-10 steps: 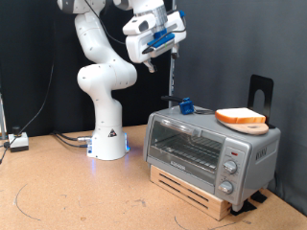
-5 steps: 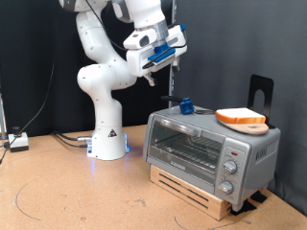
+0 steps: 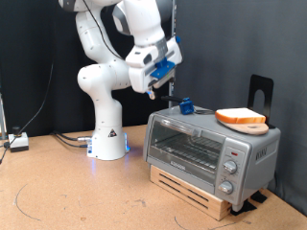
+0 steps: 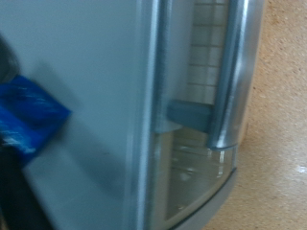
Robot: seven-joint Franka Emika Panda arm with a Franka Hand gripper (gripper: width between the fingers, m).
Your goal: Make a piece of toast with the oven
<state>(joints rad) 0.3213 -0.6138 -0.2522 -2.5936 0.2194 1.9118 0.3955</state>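
Note:
The silver oven [image 3: 213, 149] stands on a low wooden base, its glass door shut. The piece of toast [image 3: 241, 117] lies on a round wooden board on the oven's top, at the exterior view's right. My gripper [image 3: 153, 88] hangs in the air above the oven's left end and holds nothing that shows. The wrist view looks down on the oven's grey top [image 4: 96, 86], its door handle [image 4: 230, 77] and the glass door below. My fingers do not show clearly there.
A small blue object [image 3: 186, 106] sits on the oven's top near the back left and shows in the wrist view [image 4: 29, 117]. A black stand [image 3: 261, 92] rises behind the oven. The robot base [image 3: 107, 134] and cables [image 3: 17, 142] are at the left.
My gripper has come down, closer to the oven's left end. The toast, board and oven have not moved.

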